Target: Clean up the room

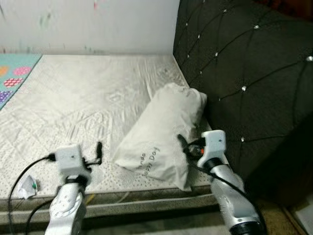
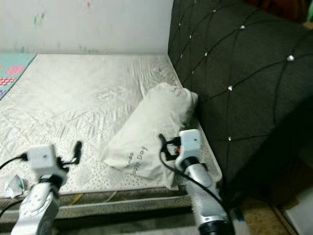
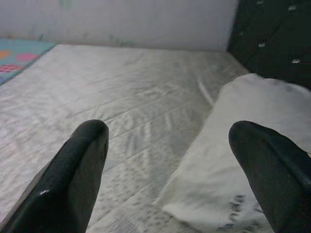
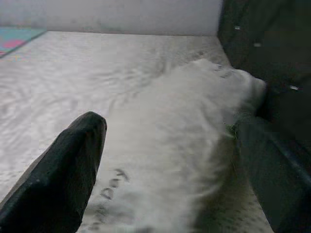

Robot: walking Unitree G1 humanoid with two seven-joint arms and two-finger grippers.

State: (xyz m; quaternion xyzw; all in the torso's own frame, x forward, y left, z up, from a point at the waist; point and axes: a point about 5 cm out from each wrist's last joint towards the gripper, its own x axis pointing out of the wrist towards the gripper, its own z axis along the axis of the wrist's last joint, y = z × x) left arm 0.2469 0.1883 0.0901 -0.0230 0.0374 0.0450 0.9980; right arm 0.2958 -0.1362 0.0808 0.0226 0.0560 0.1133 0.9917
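White crumpled wrapper (image 1: 27, 189) lies uncollected at the mattress's near edge (image 1: 146, 188), seven o'clock. Left claw (image 3: 170, 170), released, hovers empty. Plump white printed pillow (image 1: 164, 132) lies askew, long axis seven to one o'clock, top toward the black tufted headboard (image 1: 244, 73). Right claw (image 4: 170, 160) gapes astride it, tidying apparently barely begun.
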